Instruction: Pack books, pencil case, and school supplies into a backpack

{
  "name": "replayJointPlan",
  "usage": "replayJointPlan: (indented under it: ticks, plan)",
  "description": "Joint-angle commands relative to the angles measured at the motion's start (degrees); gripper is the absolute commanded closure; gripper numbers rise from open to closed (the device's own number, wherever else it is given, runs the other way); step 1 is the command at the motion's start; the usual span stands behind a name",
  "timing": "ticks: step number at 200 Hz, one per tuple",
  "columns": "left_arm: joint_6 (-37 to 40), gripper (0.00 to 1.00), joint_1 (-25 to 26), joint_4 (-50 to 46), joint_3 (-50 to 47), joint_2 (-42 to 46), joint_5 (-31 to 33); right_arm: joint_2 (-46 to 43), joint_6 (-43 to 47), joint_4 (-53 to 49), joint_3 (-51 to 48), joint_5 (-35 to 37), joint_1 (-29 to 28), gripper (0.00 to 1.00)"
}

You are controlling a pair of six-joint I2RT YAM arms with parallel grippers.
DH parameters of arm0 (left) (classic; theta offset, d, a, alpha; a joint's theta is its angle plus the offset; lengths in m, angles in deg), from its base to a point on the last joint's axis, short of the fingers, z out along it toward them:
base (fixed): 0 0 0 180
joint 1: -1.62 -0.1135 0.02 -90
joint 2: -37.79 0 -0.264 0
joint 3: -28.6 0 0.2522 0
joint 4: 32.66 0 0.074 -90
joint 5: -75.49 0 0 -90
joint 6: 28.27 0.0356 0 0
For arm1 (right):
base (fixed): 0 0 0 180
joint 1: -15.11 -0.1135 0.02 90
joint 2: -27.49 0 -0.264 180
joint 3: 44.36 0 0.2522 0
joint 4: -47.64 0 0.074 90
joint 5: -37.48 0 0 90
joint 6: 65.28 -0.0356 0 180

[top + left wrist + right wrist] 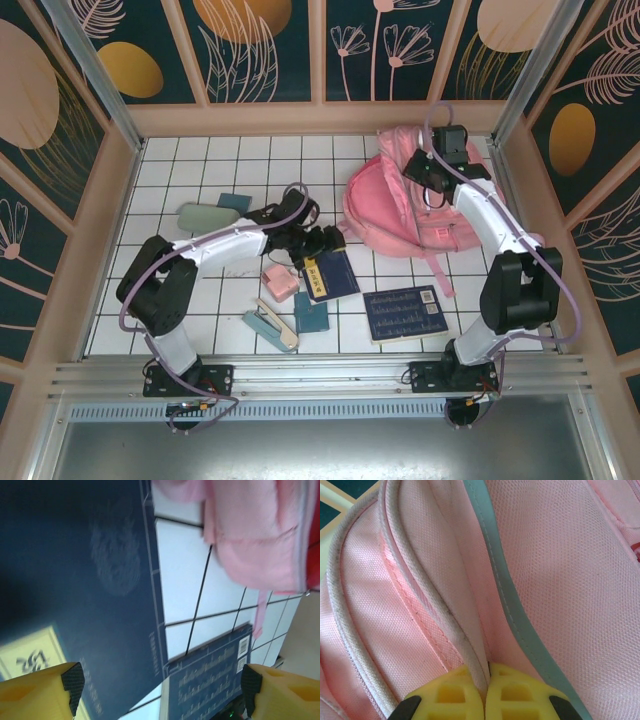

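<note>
Backpack (380, 205), pink woven fabric, pale piping, grey-green stripe

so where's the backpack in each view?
Top external: backpack right of centre, toward the back wall.
Left wrist: backpack in the top right corner, above the white tiles.
Right wrist: backpack fabric close up, right hand shut on a seam fold.
Landmark: navy book with pale text lines lies just nearside of the backpack, also at the bottom of the left wrist view.
</note>
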State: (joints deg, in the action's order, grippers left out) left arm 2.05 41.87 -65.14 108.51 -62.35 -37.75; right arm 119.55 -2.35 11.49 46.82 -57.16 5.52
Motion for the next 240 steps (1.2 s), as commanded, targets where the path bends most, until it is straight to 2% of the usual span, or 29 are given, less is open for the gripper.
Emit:
replayJointPlan:
  ticks: [1, 22, 44, 65, 89, 116, 167, 204, 240]
  plan:
    - [-0.73, 0.16, 0.14, -6.0, -2.6, 1.56, 2.42, -3.1, -0.09, 1.75, -0.82, 0.71, -1.21, 1.0]
    - [0.91, 0.17, 0.16, -10.27, -3.21, 1.2, 5.23, -2.49, 1.19, 0.54, -1.1, 1.52, -3.95, 1.0]
    - [2.57, 0.17, 0.17, -14.76, -2.47, 1.61, 11.13, -3.14, 2.28, 0.24, -3.52, 5.11, -6.82, 1.0]
    - [4.29, 0.16, 0.06, -18.44, -0.53, 0.89, 15.98, -4.18, 2.28, 0.89, -6.46, 5.26, -7.95, 1.0]
    - [4.9, 0.16, 0.04, -17.48, -0.27, -0.36, 17.17, -4.53, 2.24, 1.13, -8.96, 5.25, -9.81, 1.0]
    - [3.75, 0.15, 0.09, -11.55, -2.3, -2.73, 14.26, -3.88, 1.18, 1.7, -12.76, 4.88, -12.25, 1.0]
    - [1.65, 0.16, -0.21, 5.07, -8.42, -3.14, 7.14, -4.37, -2.09, 7.32, -21.55, -3.73, -12.4, 1.0]
    - [-0.42, 0.2, -1.24, 14.64, -14.51, -1.26, 2.58, -2.56, -5.68, 12.72, -26.37, -11.12, -12.41, 1.0]
    - [-2.18, 0.26, -2.1, 22.54, -17.65, -0.06, -0.51, -2.14, -8.15, 15.79, -28.56, -12.83, -12.4, 1.0]
